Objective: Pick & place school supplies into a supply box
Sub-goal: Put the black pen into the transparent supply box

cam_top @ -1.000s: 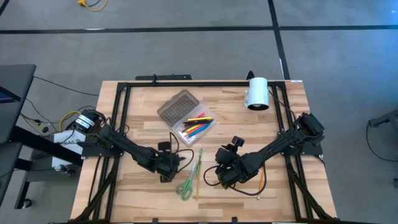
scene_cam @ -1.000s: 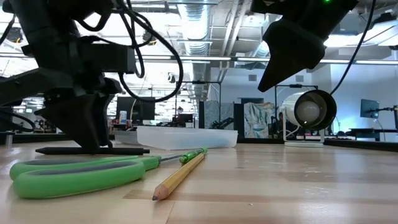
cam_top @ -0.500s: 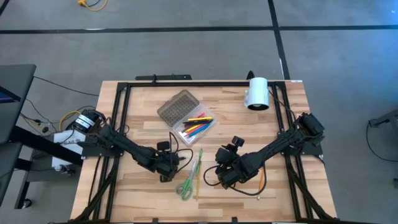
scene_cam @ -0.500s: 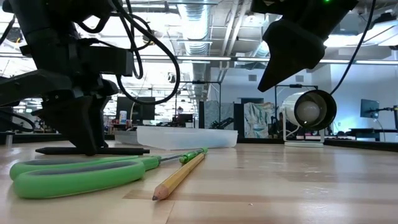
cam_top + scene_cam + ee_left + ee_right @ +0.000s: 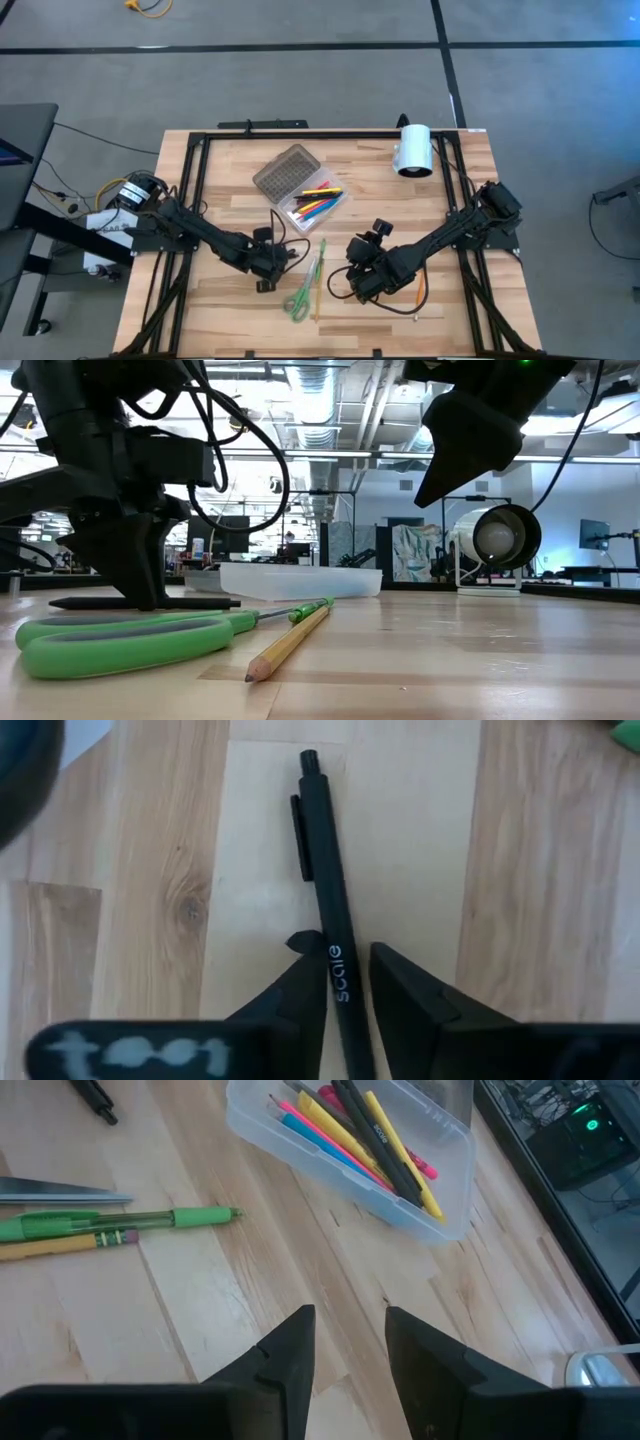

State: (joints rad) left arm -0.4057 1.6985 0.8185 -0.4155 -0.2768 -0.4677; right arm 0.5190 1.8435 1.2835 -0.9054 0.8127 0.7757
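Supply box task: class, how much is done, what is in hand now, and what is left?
Done: the open box already holds several pens. In hand: the left claw straddles a black pen that lies on the table, fingers close on either side. Left: the scissors, a green pen and a yellow pencil lie loose. The right claw waits open above the table.

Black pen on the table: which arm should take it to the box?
Left. Its end effector already straddles the black pen; the right end effector hovers empty, away from it.
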